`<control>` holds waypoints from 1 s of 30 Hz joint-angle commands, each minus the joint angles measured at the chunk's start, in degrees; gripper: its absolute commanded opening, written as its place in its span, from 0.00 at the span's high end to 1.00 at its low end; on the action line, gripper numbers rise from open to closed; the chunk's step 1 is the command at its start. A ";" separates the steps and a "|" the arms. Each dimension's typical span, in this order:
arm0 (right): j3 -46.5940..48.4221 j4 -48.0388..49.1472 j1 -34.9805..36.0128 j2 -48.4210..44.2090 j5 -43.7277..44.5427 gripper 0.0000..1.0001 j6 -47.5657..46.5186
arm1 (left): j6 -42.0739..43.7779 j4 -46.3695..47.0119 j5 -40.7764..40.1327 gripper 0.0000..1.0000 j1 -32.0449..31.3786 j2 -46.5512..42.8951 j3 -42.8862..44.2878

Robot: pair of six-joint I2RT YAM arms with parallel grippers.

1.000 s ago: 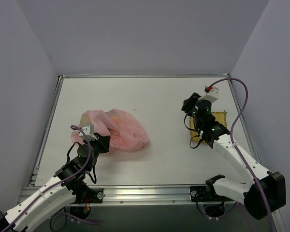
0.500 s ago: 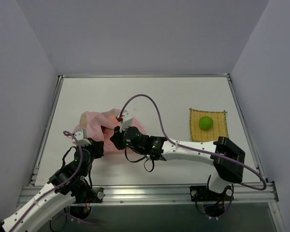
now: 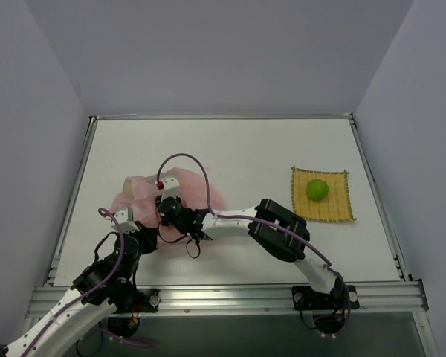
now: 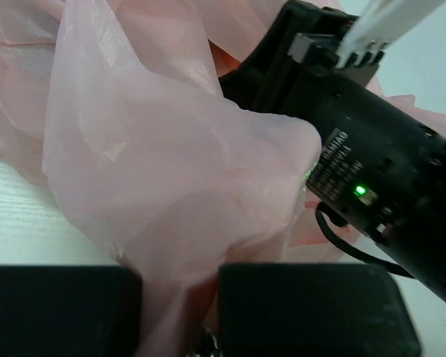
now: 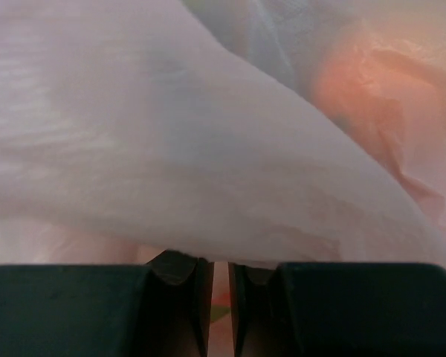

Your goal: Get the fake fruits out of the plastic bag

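Note:
The pink plastic bag lies crumpled at the left of the table. My left gripper is shut on the bag's near edge; in the left wrist view the film runs down between its fingers. My right gripper reaches across into the bag, its tips hidden by the film. In the right wrist view its jaws are almost closed, with film draped over the tips. An orange-red shape shows through the film. The round lime-green fruit sits outside the bag. The other fruits are hidden.
The yellow woven mat lies at the right of the table under the lime-green fruit. My right arm stretches low across the table's near middle; its black wrist fills the right of the left wrist view.
My right arm left the lime-green fruit on the mat and swung left across the table into the bag. My left gripper keeps its hold and has drawn the bag's edge slightly nearer.

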 commanded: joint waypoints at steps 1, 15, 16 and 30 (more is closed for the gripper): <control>4.12 0.27 -3.33 1.92 7.39 0.91 0.06 | -1.00 -1.27 0.92 0.98 -0.32 0.39 1.56; 6.32 3.78 -9.67 1.92 9.68 0.68 -6.25 | -0.48 0.58 1.27 0.98 -0.41 2.51 1.47; 6.76 3.87 -9.94 2.18 9.33 0.67 -6.43 | -0.48 0.41 1.27 0.98 -0.41 2.42 1.47; 13.17 2.56 -11.26 3.85 0.45 0.36 -12.23 | 0.14 0.14 0.92 0.98 -0.41 2.68 3.58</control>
